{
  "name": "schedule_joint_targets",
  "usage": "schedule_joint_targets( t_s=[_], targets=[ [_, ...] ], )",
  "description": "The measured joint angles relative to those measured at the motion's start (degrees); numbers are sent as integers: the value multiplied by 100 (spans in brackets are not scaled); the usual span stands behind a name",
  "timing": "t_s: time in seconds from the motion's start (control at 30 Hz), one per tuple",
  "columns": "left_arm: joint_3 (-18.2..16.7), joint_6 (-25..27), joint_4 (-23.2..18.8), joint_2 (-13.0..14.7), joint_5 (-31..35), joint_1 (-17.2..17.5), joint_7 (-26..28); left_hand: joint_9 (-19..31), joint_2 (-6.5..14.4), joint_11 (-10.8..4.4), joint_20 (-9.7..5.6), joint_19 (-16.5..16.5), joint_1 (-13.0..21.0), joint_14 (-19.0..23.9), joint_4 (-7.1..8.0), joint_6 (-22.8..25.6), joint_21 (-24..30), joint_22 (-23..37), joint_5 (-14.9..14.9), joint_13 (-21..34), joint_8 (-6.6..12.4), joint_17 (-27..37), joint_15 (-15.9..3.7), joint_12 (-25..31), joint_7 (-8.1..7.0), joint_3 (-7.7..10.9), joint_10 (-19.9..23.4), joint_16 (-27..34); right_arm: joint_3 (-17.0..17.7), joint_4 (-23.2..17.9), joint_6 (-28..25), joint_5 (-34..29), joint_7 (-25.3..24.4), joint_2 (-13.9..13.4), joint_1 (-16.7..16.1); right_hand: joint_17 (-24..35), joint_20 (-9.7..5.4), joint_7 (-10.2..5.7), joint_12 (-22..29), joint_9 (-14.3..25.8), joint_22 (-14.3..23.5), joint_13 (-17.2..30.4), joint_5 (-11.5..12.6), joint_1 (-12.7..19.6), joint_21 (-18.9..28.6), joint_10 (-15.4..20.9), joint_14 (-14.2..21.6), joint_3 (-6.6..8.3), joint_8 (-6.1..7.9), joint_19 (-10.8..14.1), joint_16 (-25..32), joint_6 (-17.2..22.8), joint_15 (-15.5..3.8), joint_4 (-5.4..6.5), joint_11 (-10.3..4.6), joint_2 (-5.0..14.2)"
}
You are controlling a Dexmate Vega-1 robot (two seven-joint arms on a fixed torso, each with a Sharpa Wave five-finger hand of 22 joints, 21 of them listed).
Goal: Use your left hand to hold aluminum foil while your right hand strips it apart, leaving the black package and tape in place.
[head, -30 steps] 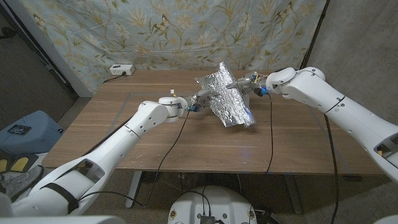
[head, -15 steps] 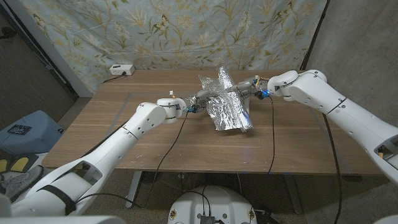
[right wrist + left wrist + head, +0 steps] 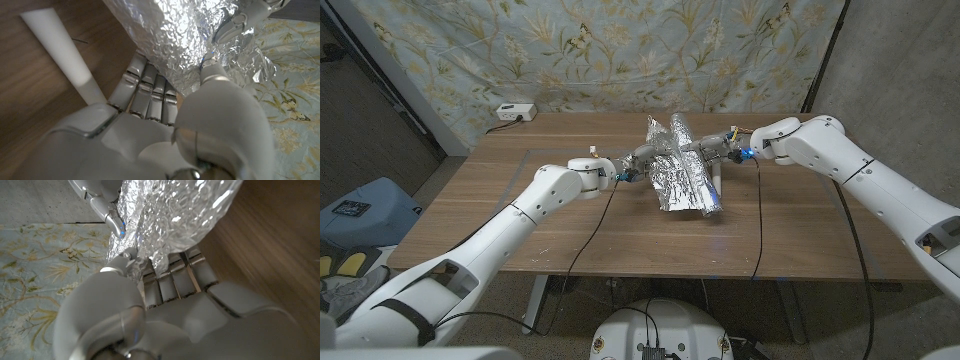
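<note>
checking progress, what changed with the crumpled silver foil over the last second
The crumpled silver aluminum foil sheet went from a spread shape to a narrower bundle above the wooden table. The left hand and right hand still grip it from either side.

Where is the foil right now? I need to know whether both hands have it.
In the head view the aluminum foil sits mid-table toward the far edge, gripped between the left hand and right hand.

A makeshift robot test room: a wooden table [image 3: 520,215] stands on bare concrete floor [image 3: 880,300], beyond the hands a floral sheet [image 3: 620,50] hangs as backdrop over a grey wall [image 3: 900,60], a white power strip [image 3: 515,112] sits far beyond the left hand [image 3: 642,157], and cables [image 3: 757,220] trail down.
</note>
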Motion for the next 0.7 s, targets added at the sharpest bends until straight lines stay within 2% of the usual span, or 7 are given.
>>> schedule_joint_targets(
  t_s=[0.17, 0.63, 0.7],
  targets=[
    [0, 0, -3, 32, -21, -12, -67, 33, 0, 0, -20, -20, 0, 0, 0, -3, 0, 0, 0, 44, 0, 0, 0, 43, -1, 0, 0, 0, 24, 67, 6, 116, 10, 12, -3, 0, 0, 30, 0, 2, -1, 67, -1, -30, 0, -37, 0, 56, -1, 0, -25, -31, 0, 54, 5, 30],
    [-5, -1, 38, 82, -130, -52, -255, 72, 22, 0, -39, -40, -22, 0, 24, -60, 21, 0, -45, 87, 44, 27, 0, 43, -40, 24, 0, -49, 130, 345, 27, 395, -14, 87, 14, -19, 42, 82, -5, 2, -2, 120, -6, -112, -22, -105, 8, 52, -1, 2, -129, -161, 9, 89, 57, 112],
    [-17, 0, 45, 97, -140, -53, -267, 72, 22, 0, -39, -40, -22, -2, 24, -61, 21, 0, -45, 87, 51, 27, -1, 43, -40, 24, 0, -49, 143, 388, 31, 423, -15, 104, 19, -22, 42, 91, -6, 2, -2, 164, -6, -135, -22, -109, 8, 52, -44, 2, -132, -215, 10, 89, 55, 135]
  ],
)
